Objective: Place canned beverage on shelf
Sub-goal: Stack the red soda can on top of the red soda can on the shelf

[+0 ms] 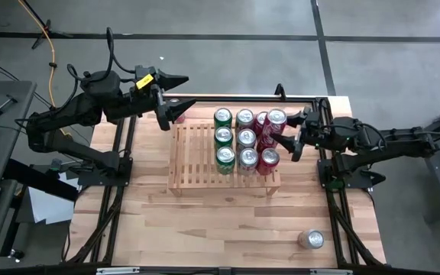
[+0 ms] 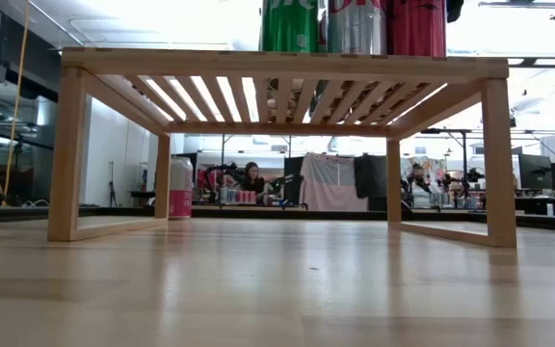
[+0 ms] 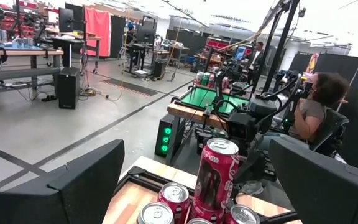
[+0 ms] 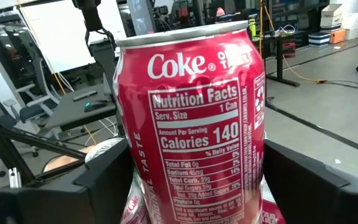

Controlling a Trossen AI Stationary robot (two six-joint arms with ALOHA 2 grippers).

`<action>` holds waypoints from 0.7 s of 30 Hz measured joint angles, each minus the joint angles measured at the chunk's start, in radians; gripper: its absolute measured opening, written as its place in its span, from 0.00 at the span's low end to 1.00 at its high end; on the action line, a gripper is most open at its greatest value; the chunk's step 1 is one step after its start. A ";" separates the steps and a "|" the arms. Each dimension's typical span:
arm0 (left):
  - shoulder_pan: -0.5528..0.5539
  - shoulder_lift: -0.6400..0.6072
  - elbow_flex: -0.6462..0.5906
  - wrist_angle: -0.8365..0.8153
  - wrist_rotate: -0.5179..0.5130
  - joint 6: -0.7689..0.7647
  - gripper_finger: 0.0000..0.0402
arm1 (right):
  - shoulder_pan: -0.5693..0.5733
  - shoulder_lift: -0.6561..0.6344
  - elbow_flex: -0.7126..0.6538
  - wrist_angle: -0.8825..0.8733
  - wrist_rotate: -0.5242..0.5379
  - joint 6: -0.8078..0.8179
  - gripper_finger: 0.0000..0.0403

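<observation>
The light wooden slatted shelf stands mid-table and also shows in the low view. Green, silver and red cans stand in rows on its right part. My right gripper is at the shelf's far right, shut on a red Coke can, which stands higher than the other cans. My left gripper hovers open and empty over the shelf's far left corner. My right gripper pinches the Coke can's side wall between its two fingers, one on each side of the can. The fingers come level from the table's right side. The can is upright, its top above the tops of the other cans.
One more can stands on the table near the front right corner. A pink-and-white can stands on the table behind the shelf's far left corner. The shelf's left half is bare slats. People sit in the room beyond the table.
</observation>
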 joint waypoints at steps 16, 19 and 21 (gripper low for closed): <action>0.000 0.000 0.000 -0.002 0.000 0.000 0.98 | 0.000 0.001 0.000 0.018 0.008 -0.005 0.84; 0.000 0.000 0.000 -0.002 0.000 0.000 0.98 | 0.000 0.001 0.000 0.018 0.008 -0.016 0.84; 0.000 0.000 0.000 -0.002 0.000 0.000 0.98 | 0.000 0.001 0.000 0.018 0.008 -0.023 0.84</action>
